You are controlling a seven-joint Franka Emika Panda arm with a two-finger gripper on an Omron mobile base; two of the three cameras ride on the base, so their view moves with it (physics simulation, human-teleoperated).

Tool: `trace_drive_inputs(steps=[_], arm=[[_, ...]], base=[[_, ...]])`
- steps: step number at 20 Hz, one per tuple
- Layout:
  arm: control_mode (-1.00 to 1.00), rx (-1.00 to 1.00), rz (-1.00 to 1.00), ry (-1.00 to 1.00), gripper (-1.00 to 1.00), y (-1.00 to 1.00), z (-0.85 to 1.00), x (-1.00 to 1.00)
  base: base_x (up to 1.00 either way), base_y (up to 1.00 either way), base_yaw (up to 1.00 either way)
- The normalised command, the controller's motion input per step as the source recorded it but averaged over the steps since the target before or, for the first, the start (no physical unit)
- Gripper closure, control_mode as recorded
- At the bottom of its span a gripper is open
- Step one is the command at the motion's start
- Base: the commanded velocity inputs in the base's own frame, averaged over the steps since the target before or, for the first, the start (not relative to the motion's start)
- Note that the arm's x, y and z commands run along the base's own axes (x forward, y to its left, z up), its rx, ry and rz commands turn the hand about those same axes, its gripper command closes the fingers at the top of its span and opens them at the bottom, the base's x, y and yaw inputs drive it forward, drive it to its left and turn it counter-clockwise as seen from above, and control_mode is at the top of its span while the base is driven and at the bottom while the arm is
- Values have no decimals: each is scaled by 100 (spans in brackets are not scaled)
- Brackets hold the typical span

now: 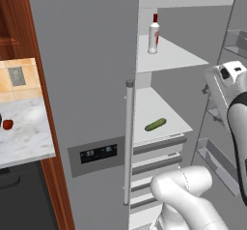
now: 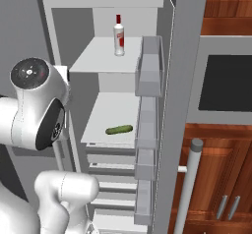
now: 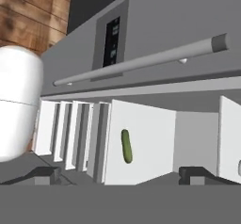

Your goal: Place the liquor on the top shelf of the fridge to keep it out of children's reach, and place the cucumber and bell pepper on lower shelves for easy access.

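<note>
Gripper (image 3: 117, 173) jaws stood wide apart and held nothing, the two dark fingertips (image 3: 44, 175) spread at the bottom of the hand view and facing the open fridge (image 1: 87, 79) from outside it. Inside the fridge, the liquor (image 1: 153, 33) stood upright on the top shelf (image 1: 173, 57), around its middle, high enough to be out of a child's reach. One board down, the cucumber (image 1: 155, 124) lay flat on the lower shelf (image 1: 149, 108), near its front edge and just above the grey drawer fronts (image 1: 157, 149), where it could be picked out easily. The bell pepper (image 1: 7, 124) sat well outside the fridge, on the marble counter (image 1: 26, 127) to the left of the closed fridge door, beside a dark object cut off by the frame edge. Judging by this layout, two items were in place and the pepper remained, so the empty, open hand suited going for that last pick.
</note>
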Motion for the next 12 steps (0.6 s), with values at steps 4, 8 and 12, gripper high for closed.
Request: trace_drive_inputs(steps=[4,8,12], arm=[[-100,0,0,0,-100,28,-10,0],[-100,0,-7,0,-100,2,0,0],[-100,0,-13,0,-100,0,-4,0]], base=[[0,0,0],[0,0,0],[0,0,0]])
